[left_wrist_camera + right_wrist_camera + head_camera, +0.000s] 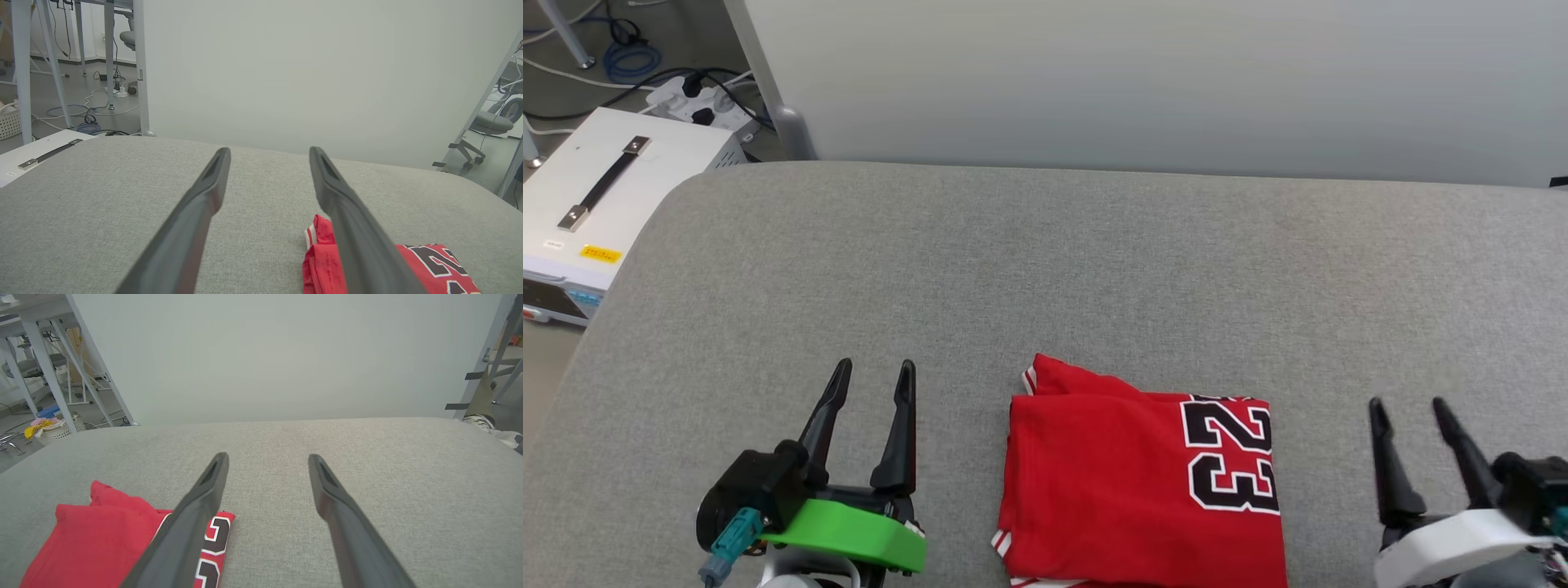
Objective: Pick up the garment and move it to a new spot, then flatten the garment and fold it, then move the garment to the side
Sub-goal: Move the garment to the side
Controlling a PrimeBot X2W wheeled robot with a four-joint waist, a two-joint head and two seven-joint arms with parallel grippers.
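1. At the near middle of the grey fabric-covered table lies the garment, folded into a compact red rectangle whose near edge is cut off by the bottom of the head view.
2. Black, white-outlined number "23" faces up on the right part of the fold; white-and-red striped trim shows at the far left corner and along the near left edge.
3. Left end effector, on a green mount, sits to the left of the garment with its two dark fingers spread and nothing between them; it does not touch the cloth.
4. Right end effector, on a white mount, sits to the right of the garment, fingers likewise spread and empty, apart from the cloth.
5. Left wrist view: the left end effector points over bare table, the garment at lower right.
6. Right wrist view: the right end effector points over bare table, the garment at lower left.
7. White box with a black handle stands beyond the table's far left corner, near a power strip.
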